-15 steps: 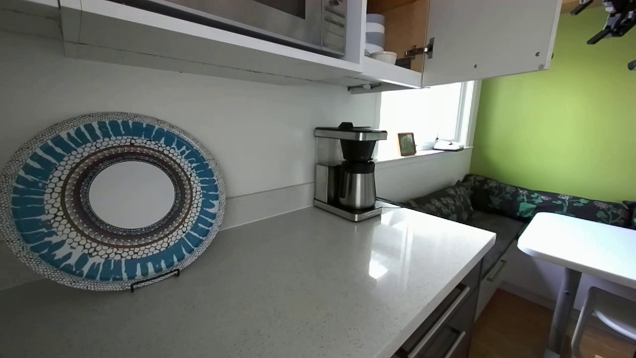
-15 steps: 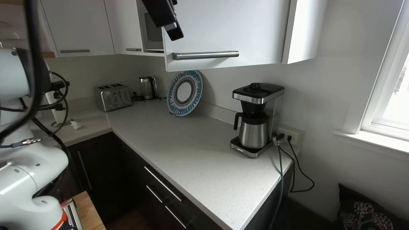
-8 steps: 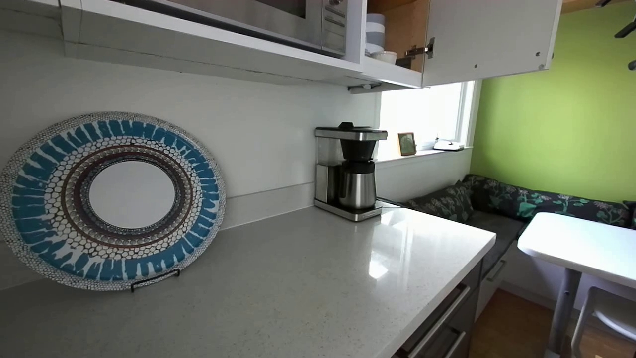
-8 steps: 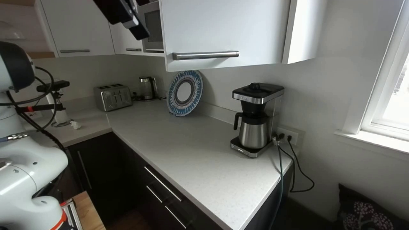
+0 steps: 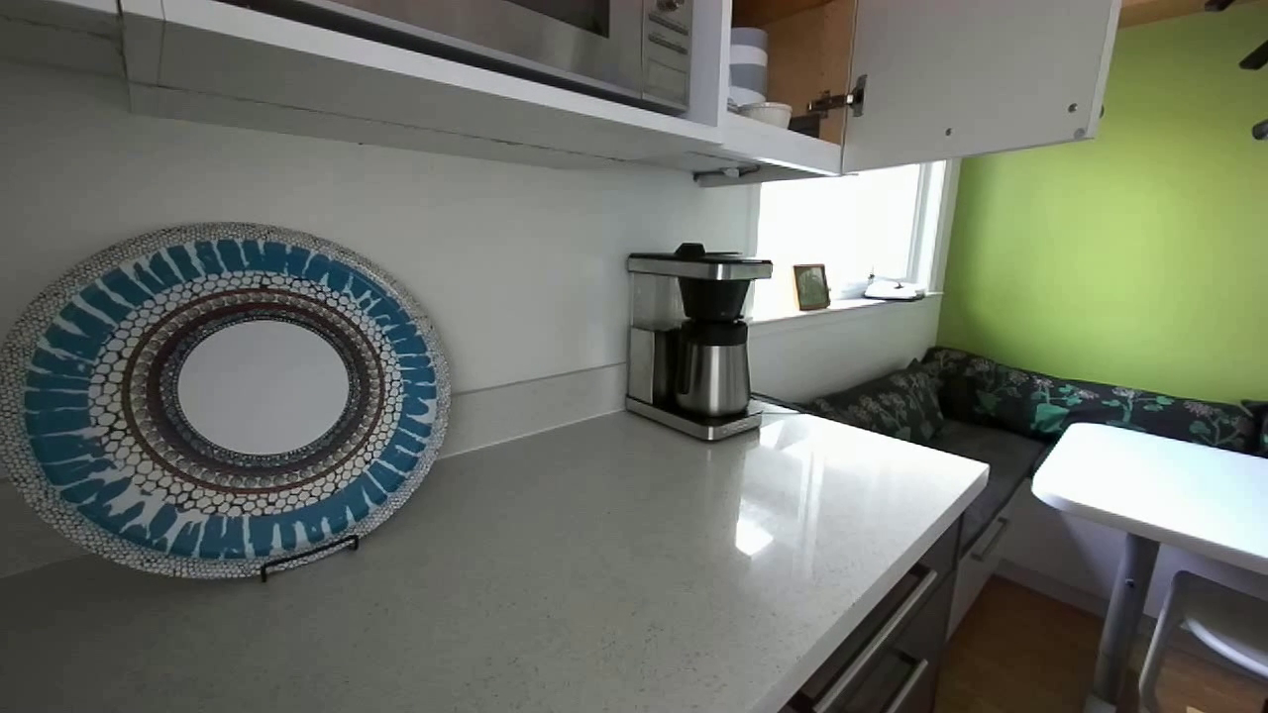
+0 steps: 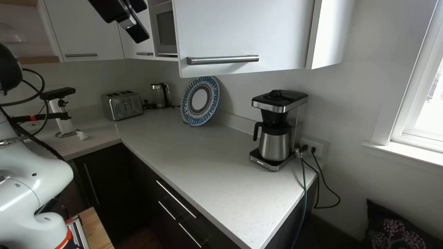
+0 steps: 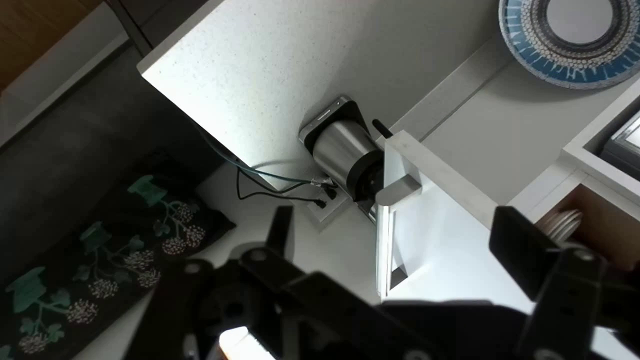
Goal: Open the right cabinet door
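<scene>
The right cabinet door, a plain white panel, stands swung open in both exterior views [image 5: 976,79] [image 6: 242,33]. Its inner face and hinge [image 5: 840,100] show in an exterior view, beside the light-brown wood interior [image 5: 817,50]. Its metal bar handle [image 6: 222,60] is on the outer face. The wrist view shows the door [image 7: 450,245] and handle [image 7: 385,245] beyond the fingers. My gripper [image 7: 397,240] is open with nothing between its fingers. It shows at the top of an exterior view [image 6: 135,26], left of the door; only finger parts [image 5: 1256,57] show elsewhere.
A coffee maker [image 6: 277,138] stands on the counter [image 6: 207,166] below the door. A round blue plate [image 6: 200,100] leans against the wall. A microwave [image 6: 166,29] sits left of the door. Stacked dishes [image 5: 748,64] are inside the cabinet. A wall cabinet side [image 6: 327,34] adjoins it.
My gripper and arm have moved away from the door, leftward in an exterior view and toward the right edge in the opposite one. The door has stayed open in the same position.
</scene>
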